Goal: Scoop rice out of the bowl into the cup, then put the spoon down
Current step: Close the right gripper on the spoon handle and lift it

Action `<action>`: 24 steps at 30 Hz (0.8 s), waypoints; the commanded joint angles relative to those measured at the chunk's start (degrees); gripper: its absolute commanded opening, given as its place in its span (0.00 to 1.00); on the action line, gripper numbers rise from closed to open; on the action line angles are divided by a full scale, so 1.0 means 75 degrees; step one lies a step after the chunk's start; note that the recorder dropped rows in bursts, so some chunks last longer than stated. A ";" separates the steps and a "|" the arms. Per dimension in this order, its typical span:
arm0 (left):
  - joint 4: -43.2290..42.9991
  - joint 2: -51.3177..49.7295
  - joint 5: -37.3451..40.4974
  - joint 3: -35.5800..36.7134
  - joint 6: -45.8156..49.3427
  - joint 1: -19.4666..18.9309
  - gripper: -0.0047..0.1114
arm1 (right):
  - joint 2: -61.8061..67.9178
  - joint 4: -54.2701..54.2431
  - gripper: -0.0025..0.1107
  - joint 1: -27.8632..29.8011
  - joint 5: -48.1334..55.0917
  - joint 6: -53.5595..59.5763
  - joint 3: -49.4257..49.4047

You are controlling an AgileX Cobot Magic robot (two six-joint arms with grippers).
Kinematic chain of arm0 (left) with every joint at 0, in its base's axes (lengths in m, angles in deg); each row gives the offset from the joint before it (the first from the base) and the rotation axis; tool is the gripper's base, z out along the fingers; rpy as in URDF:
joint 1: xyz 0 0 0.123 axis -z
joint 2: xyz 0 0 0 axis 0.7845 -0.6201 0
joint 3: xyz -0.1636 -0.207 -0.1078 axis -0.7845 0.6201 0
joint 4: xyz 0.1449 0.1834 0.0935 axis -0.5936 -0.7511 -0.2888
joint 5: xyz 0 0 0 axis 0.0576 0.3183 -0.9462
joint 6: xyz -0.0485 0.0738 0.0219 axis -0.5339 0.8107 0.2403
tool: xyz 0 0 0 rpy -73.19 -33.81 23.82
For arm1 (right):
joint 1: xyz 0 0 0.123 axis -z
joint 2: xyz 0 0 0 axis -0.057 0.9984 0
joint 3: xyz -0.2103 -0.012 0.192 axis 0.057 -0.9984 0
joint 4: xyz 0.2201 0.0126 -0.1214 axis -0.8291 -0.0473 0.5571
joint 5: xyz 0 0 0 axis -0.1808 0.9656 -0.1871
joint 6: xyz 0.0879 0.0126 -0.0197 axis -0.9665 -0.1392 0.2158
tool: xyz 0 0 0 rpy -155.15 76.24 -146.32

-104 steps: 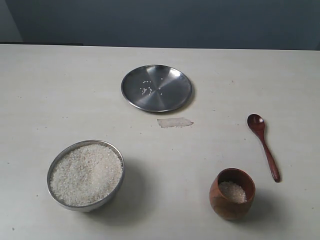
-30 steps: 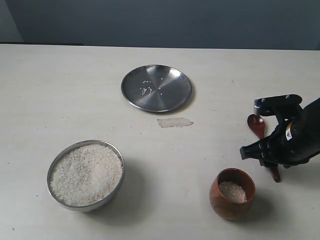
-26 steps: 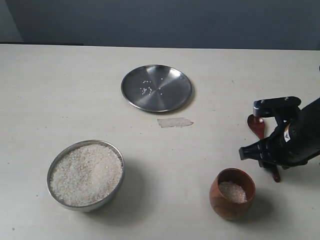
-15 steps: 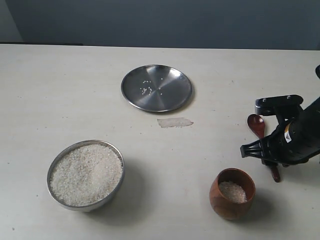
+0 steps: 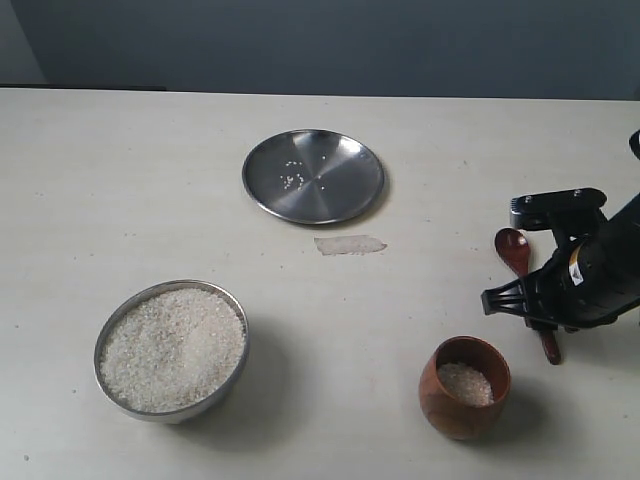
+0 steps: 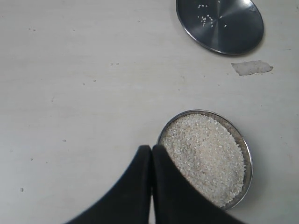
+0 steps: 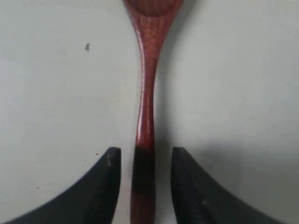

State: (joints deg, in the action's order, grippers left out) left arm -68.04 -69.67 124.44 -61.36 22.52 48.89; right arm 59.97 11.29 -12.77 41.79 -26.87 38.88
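Right wrist view: slim wooden spoon [image 7: 145, 93] (reddish-brown) between curved black fingers [image 7: 100, 186].

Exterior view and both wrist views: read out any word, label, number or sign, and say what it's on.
No text can be read in any view.
On the right arm, a yellowish mark: too small to read.
The bowl, plate, cup and spoon show no markings.

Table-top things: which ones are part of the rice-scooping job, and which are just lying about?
Part of the job: rice, steel bowl, wooden cup, wooden spoon.
Just lying about: flat steel plate with a few stray grains, pale scrap beside it.
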 commanded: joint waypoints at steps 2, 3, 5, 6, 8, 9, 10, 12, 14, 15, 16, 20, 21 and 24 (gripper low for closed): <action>-0.0003 0.0001 -0.0057 -0.0038 0.0000 -0.0007 0.04 | 0.0053 0.0206 0.36 -0.0003 0.0023 -0.0017 -0.0017; -0.0003 0.0001 -0.0057 -0.0038 0.0000 -0.0007 0.04 | 0.0121 0.0239 0.36 -0.0003 0.0003 -0.0017 -0.0017; -0.0003 0.0001 -0.0057 -0.0038 0.0000 -0.0007 0.04 | 0.0252 0.0239 0.36 -0.0003 0.0003 -0.0017 -0.0017; -0.0003 0.0001 -0.0057 -0.0038 0.0000 -0.0007 0.04 | 0.0342 0.0239 0.36 -0.0003 0.0003 -0.0017 -0.0017; -0.0003 0.0001 -0.0057 -0.0038 0.0000 -0.0007 0.04 | 0.0475 0.0239 0.36 -0.0003 0.0003 -0.0017 -0.0017; -0.0003 0.0001 -0.0057 -0.0038 0.0000 -0.0007 0.04 | 0.0536 0.0239 0.36 -0.0003 -0.0014 -0.0017 -0.0017; -0.0003 0.0001 -0.0057 -0.0038 0.0000 -0.0007 0.04 | 0.0609 0.0239 0.35 -0.0003 -0.0014 -0.0017 -0.0017; -0.0003 0.0001 -0.0057 -0.0038 0.0000 -0.0007 0.04 | 0.0719 0.0239 0.24 -0.0003 0.0044 -0.0017 -0.0017; -0.0003 0.0001 -0.0057 -0.0038 0.0000 -0.0007 0.04 | 0.0762 0.0165 0.02 -0.0003 0.0079 -0.0017 -0.0017; -0.0003 0.0001 -0.0057 -0.0038 0.0000 -0.0007 0.04 | 0.0747 0.0122 0.02 -0.0003 0.0079 -0.0017 0.0016; -0.0003 0.0001 -0.0057 -0.0038 0.0000 -0.0007 0.04 | 0.0717 0.0122 0.02 -0.0003 0.0102 -0.0017 0.0031; -0.0003 0.0001 -0.0057 -0.0038 0.0000 -0.0007 0.04 | 0.0148 0.0184 0.02 -0.0003 0.0938 0.0259 0.0594; -0.0003 0.0001 -0.0057 -0.0038 0.0000 -0.0007 0.04 | -0.0147 0.0174 0.02 -0.0003 0.1200 0.0644 0.0780; -0.0003 0.0001 -0.0057 -0.0038 0.0000 -0.0007 0.04 | -0.0715 -0.0217 0.02 -0.0003 0.1726 0.1432 0.1231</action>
State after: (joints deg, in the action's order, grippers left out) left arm -68.04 -69.67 124.44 -61.36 22.52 48.89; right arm 57.11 11.68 -12.91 52.05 -19.75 46.25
